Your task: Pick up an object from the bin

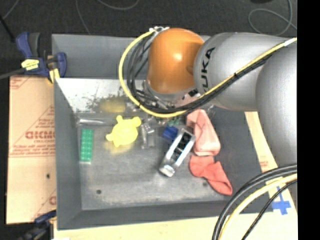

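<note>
Claw [146, 135] is down low in mid-bin, tucked under the arm's orange cover [172, 61]. I can't tell if it's apart or together, and I see nothing clamped in it. The closest thing is the yellow toy [122, 132], just beside it on the view's left. A small blue piece [170, 132] sits just on the other side. Next out is a silver clip [177, 152], lying tilted, with a pink cloth [206, 156] against it. A green strip [87, 145] lies well apart by the bin [67, 149] wall on the view's left.
</note>
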{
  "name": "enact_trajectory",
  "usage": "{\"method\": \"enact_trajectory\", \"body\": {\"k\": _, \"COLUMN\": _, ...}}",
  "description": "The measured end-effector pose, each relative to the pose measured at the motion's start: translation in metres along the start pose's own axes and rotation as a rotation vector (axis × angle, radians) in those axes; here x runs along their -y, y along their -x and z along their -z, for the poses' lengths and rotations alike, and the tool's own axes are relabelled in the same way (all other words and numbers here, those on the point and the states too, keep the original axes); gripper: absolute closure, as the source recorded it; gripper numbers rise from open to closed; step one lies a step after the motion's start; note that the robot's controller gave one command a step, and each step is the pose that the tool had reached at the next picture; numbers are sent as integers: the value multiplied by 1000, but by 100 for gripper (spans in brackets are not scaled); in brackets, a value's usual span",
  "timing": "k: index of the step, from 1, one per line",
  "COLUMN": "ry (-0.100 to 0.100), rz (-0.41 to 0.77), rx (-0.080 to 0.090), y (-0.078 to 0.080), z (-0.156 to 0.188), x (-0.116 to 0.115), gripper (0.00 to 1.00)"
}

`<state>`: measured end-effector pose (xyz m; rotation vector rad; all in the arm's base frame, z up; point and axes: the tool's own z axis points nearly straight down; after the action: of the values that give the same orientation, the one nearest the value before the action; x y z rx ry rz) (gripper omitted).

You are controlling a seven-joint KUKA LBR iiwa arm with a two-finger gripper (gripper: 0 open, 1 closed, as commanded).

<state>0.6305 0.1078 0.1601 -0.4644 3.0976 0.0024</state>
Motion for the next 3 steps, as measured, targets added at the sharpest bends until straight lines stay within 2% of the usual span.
{"method": "enact_trajectory", "body": {"k": 1, "ry": -3, "rz": 105, "rx": 5, "y": 10, "z": -63, "x": 15, "gripper": 0}}
{"method": "enact_trajectory", "body": {"k": 2, "ry": -2, "rz": 702, "rx": 6, "y": 17, "z": -89, "x": 15, "gripper": 100}}
{"method": "enact_trajectory", "body": {"k": 3, "ry": -1, "rz": 701, "rx": 7, "y": 17, "z": -89, "x": 14, "gripper": 100}}
